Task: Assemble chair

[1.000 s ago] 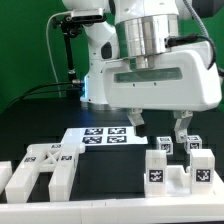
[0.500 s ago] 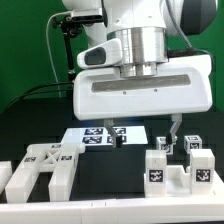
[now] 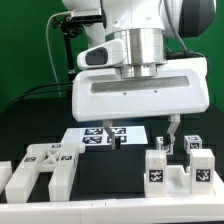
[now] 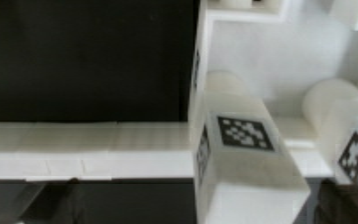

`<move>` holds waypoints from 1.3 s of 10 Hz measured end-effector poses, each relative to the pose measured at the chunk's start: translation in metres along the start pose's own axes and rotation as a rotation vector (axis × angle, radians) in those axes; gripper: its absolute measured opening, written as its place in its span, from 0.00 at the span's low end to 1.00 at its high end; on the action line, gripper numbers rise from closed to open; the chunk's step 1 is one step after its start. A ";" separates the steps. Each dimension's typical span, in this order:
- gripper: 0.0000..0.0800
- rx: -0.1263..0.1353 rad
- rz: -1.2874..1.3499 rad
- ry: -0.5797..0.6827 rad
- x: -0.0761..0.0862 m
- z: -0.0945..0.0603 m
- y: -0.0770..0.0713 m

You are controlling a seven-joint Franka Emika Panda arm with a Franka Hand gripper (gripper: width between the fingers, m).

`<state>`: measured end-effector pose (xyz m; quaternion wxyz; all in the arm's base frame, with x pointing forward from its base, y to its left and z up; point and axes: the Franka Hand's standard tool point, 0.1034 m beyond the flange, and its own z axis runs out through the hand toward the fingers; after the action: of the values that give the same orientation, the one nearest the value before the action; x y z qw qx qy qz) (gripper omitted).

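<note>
The chair is in loose white tagged pieces. A slotted, cross-braced frame [image 3: 40, 170] lies at the exterior view's left. A chunky block piece [image 3: 168, 172] stands at the right, with two small tagged blocks [image 3: 166, 144] [image 3: 197, 144] behind it. My gripper [image 3: 146, 137] hangs low over the table behind the block piece. It is open, with its fingers wide apart and nothing in them. In the wrist view a tagged white piece [image 4: 247, 135] stands between the dark fingertips [image 4: 44, 196] without touching them. A second tagged piece [image 4: 345, 135] is beside it. The gripper [image 4: 197, 200] shows only at that frame's edge.
The marker board [image 3: 100, 135] lies on the black table behind the gripper's finger on the exterior view's left. A white ledge [image 3: 110, 212] runs along the table's front edge and also shows in the wrist view [image 4: 87, 150]. The robot's base and cables stand at the back.
Over the first half second the hand moved to the exterior view's left and came down lower. Since then it has moved slightly further left. The chair pieces have not moved.
</note>
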<state>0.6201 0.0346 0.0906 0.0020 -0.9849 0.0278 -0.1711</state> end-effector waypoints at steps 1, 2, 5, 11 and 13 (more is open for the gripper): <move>0.81 -0.012 -0.005 0.031 -0.010 0.003 0.001; 0.81 -0.031 -0.008 0.079 -0.016 0.007 0.007; 0.81 -0.051 -0.031 0.102 -0.034 0.035 0.006; 0.81 -0.042 -0.052 0.058 -0.041 0.070 -0.011; 0.65 -0.043 -0.053 0.059 -0.041 0.070 -0.011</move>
<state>0.6055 0.0474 0.0109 -0.0243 -0.9796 0.0054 -0.1994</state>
